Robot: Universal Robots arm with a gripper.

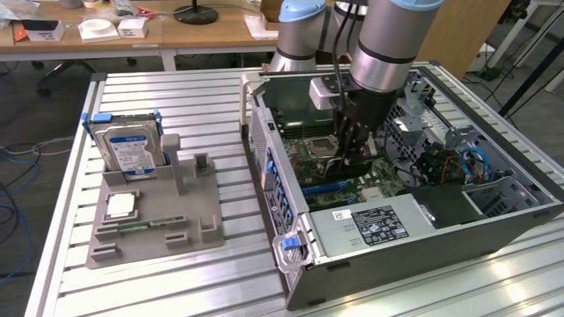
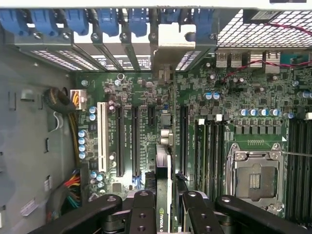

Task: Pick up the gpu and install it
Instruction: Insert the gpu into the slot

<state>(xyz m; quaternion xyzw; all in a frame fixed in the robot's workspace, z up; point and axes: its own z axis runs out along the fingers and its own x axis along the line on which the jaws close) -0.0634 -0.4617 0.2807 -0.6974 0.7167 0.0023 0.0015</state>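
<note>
The black two-fingered gripper (image 2: 163, 207) is clamped on the thin green circuit-board gpu (image 2: 162, 170), held edge-down inside the open grey computer case (image 1: 291, 264), above the green motherboard's (image 2: 234, 122) black expansion slots. Judged light, stiff and fragile; the plain upper board edge suits gripping, clear of the silver end bracket (image 2: 173, 46).

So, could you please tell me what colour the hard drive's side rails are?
Blue; the hard drive shows best in the exterior view.

Arm (image 1: 387, 39): thick silver-grey tube segments, pale blue joint caps. Black cable down its side. Pincer (image 2: 163, 207): matte black linkage bars, round pivot screws at joints.
</note>
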